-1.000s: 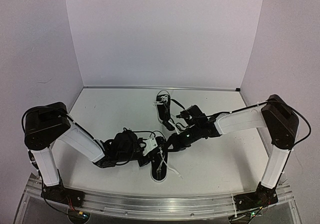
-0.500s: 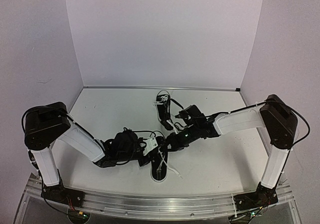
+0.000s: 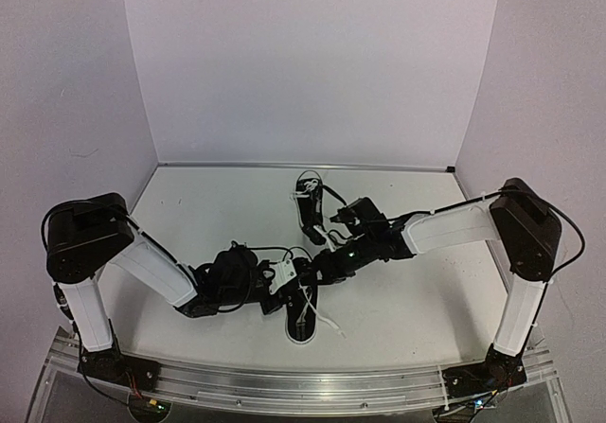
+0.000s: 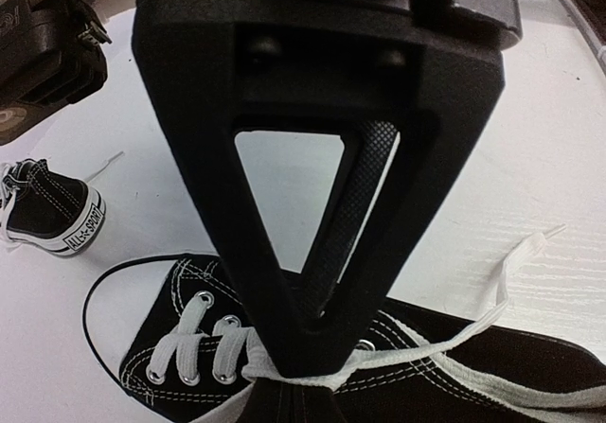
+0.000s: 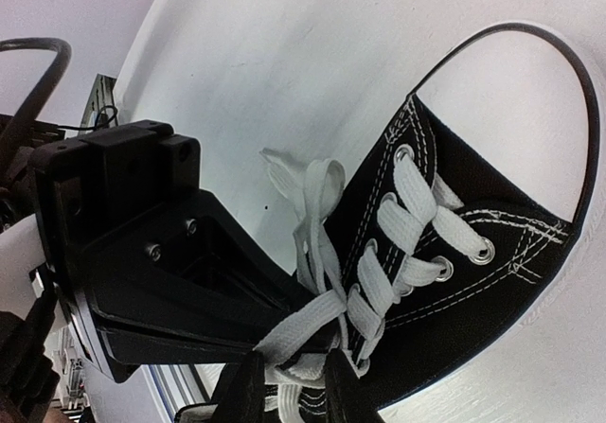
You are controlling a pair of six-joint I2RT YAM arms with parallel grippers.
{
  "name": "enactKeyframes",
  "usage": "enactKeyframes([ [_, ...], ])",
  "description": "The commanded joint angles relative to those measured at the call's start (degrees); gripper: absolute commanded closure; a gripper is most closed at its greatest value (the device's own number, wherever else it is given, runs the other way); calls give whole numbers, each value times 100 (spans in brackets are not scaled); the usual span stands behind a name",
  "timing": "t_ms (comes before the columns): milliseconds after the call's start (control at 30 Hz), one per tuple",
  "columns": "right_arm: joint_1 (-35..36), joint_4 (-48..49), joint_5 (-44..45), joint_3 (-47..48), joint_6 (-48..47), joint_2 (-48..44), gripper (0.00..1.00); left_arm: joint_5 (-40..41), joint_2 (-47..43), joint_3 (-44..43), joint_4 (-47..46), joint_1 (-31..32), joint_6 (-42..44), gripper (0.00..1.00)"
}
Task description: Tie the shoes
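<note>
Currently on the knotting step, on the near shoe (image 3: 301, 321), which lies at the middle of the table's (image 3: 426, 314) near edge.

Left gripper (image 4: 301, 371): fingers fully closed, pinching one strand of the white laces (image 4: 445, 364) just above the eyelets. The strand is drawn taut across the tongue. A loose end trails off over the table on the shoe's right.

Right gripper (image 5: 298, 396): fingers almost together, with bunched lace between them at the top of the lacing. It looks like a grip. The two grippers sit just beside each other over the shoe.

The second shoe (image 3: 308, 207) stands well apart toward the far edge, middle, with its laces slack. Not yet begun, as far as I can see.

Judgement: no finished bow on either shoe, so the task is early. The next move calls for pulling the two held strands apart to snug the crossing, without dragging the light shoe along. Risk: the strand slipping from the right fingers.
</note>
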State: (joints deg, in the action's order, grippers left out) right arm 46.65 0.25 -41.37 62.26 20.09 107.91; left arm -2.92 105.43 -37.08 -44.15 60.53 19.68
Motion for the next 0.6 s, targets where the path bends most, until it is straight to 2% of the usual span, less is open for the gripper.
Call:
enactKeyframes([
  [0, 36, 194, -24, 173, 39, 133, 80, -111, 17, 52, -548, -7, 69, 100],
  [233, 30, 186, -33, 173, 65, 194, 84, -80, 22, 79, -688, -7, 90, 100],
  [400, 24, 176, -41, 181, 87, 213, 83, -55, 30, 72, -732, -6, 119, 100],
  [500, 25, 174, -52, 190, 81, 214, 96, -54, 40, 60, -736, -3, 138, 100],
  [567, 21, 161, -34, 199, 75, 198, 100, -43, 39, 54, -733, -5, 137, 100],
])
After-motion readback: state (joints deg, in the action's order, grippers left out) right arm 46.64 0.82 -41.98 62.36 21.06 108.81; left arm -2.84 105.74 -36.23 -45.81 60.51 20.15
